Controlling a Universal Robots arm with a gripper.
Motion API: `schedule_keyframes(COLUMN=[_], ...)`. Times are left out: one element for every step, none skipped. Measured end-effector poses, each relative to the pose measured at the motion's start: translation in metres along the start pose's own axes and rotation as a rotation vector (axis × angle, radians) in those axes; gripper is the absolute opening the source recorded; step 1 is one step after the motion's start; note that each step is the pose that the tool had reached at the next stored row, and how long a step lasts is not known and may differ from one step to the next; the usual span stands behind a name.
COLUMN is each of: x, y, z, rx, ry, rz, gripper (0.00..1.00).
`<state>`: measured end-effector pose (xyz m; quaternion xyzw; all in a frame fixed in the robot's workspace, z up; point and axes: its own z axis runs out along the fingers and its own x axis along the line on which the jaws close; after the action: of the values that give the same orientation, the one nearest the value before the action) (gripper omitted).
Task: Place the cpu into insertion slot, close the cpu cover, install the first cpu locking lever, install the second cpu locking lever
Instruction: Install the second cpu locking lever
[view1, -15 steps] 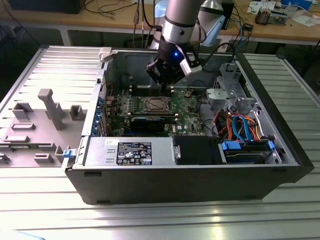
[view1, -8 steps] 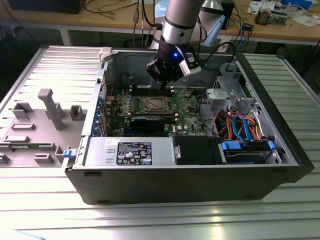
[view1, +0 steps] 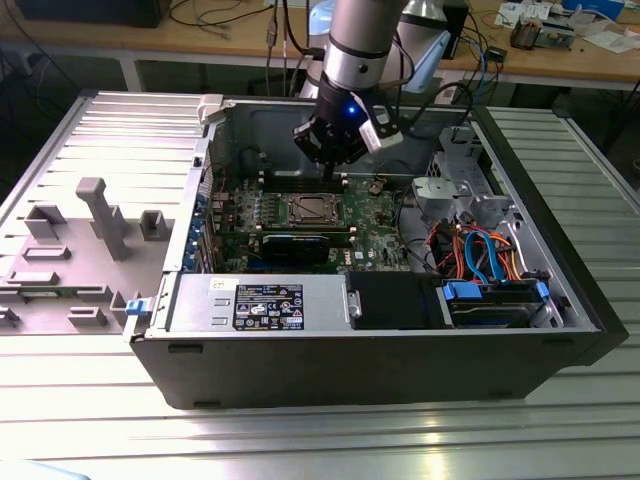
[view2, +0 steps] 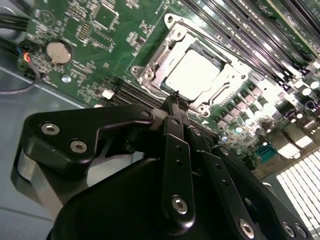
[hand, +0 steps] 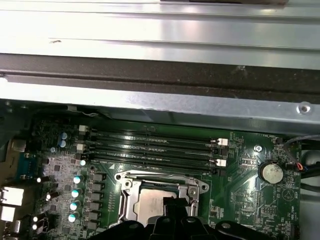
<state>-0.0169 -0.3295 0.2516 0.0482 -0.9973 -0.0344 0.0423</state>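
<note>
Jaws: closed together, holding nothing, on gripper (view2: 174, 97) poised over cpu (view2: 194, 74), which sits in insertion slot (view2: 172, 31) under cpu cover (view2: 231, 75). Exterior view: gripper (view1: 335, 170) above motherboard (view1: 375, 235), just beyond the socket. First wrist view: cpu (hand: 150, 205) near memory slots (hand: 150, 147); judged best to press levers squarely.

The cpu (view2: 196, 75) has a pale silvery-grey top, framed by the shiny silver cpu cover (view2: 220, 82). Around them the circuit board (view2: 90, 55) is green with black memory slots (hand: 150, 147). The gripper (view2: 176, 102) is black; the ribbed surface (view1: 300, 440) is grey.
</note>
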Motion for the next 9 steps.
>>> schedule_keyframes(x=[0.0000,0.0000,0.0000,0.0000,0.0000,0.0000,-0.0001,-0.0001,-0.0001], y=[0.0000,0.0000,0.0000,0.0000,0.0000,0.0000,0.0000,0.0000,0.0000], z=[0.0002,0.0003,0.0004,0.0005,0.0007,0.0007,0.0008,0.0009,0.0011], rx=[0.0017,0.0031,0.0043,0.0052,0.0058,0.0066,0.0075,0.0081,0.0095], ry=[-0.0183,-0.0321,-0.0439,-0.0534,-0.0607,-0.0683,-0.0762,-0.0831,-0.0971], rz=[-0.001,-0.002,-0.003,-0.003,-0.004,-0.004,-0.005,-0.005,-0.006], gripper=[0.11,0.11,0.11,0.11,0.11,0.11,0.11,0.11,0.11])
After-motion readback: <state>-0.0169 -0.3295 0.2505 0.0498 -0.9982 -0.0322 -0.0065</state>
